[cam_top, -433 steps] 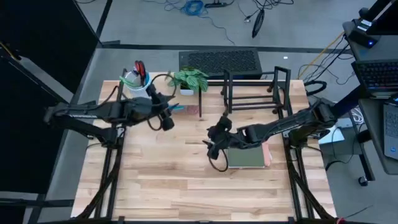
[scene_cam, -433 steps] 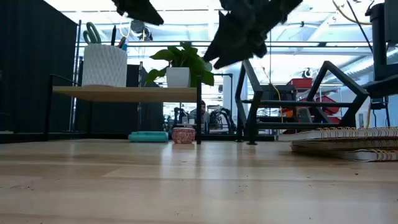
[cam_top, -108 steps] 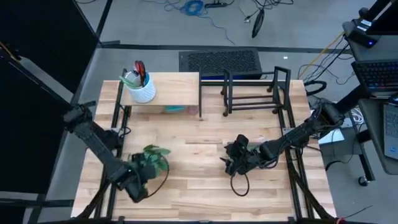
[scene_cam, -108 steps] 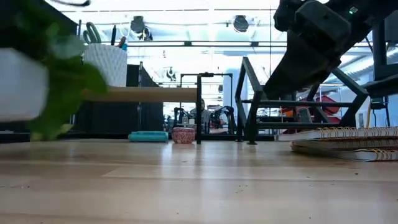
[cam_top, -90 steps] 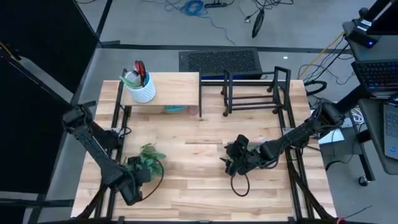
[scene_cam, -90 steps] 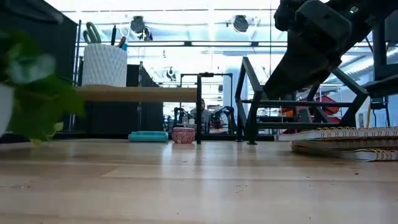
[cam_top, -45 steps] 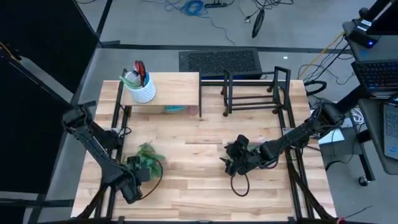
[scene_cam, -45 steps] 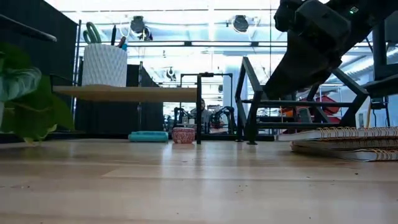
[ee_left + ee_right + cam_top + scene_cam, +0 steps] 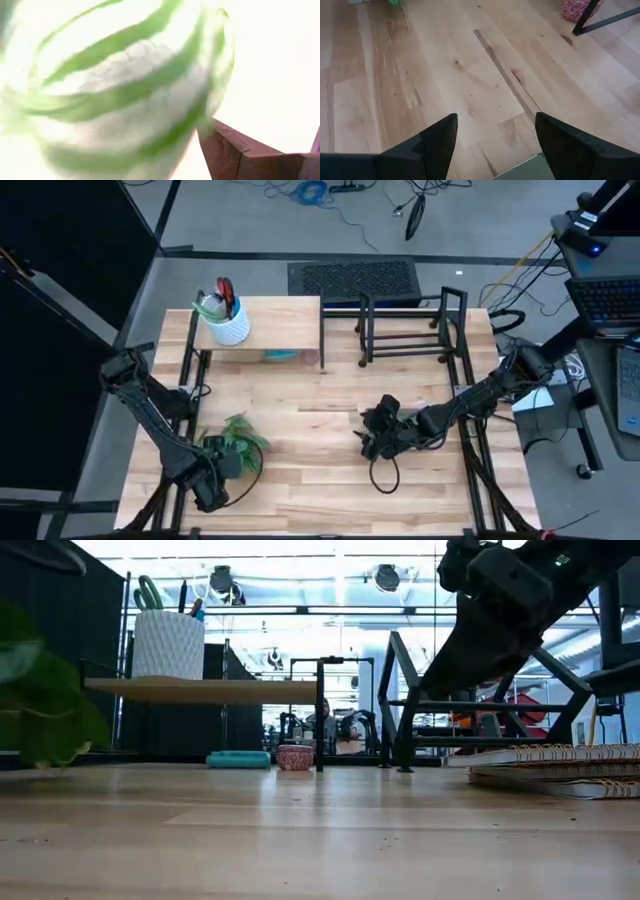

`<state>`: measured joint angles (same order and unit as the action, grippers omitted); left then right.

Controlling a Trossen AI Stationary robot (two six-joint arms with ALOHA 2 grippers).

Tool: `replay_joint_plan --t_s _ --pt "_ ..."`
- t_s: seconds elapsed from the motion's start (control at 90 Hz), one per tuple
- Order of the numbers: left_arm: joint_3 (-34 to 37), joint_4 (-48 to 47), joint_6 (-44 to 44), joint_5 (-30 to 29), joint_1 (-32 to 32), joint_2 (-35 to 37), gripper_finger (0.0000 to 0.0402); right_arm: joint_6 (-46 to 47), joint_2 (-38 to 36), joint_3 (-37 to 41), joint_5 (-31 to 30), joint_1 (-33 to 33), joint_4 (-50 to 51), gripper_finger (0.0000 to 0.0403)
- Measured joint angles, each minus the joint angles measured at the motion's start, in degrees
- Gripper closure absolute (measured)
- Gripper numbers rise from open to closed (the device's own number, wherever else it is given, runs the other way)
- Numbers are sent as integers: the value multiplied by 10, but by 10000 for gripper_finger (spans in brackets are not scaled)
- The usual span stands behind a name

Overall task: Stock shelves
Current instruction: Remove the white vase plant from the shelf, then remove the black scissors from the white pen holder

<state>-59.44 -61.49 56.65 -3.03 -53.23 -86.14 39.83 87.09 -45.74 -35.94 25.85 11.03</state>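
High: your left end effector (image 9: 222, 468) at bench (image 9: 300, 490) front-left, on the potted plant (image 9: 238, 442); wood riser shelf (image 9: 270, 320) + black wire rack (image 9: 405, 325) at back | Low: riser (image 9: 210, 690) holds white cup (image 9: 168, 643) – rack (image 9: 470, 705) beside | L wrist: leaves fill view, grip cannot tell | R wrist: right end effector (image 9: 495, 137) wide over edge of green notebook on bench
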Motion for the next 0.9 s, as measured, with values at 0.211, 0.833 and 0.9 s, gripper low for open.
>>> replay_joint_plan --t_s 0.211,0.833,0.9 --pt "-86 -102 14 -17 0 0 261 0 0 0 1 0 0 151" --pt "-348 -283 -82 -343 243 81 261 -2 0 0 2 -34 -36 151" --pt "-366 -286 -126 -360 298 98 261 -2 2 0 2 -39 -36 151"
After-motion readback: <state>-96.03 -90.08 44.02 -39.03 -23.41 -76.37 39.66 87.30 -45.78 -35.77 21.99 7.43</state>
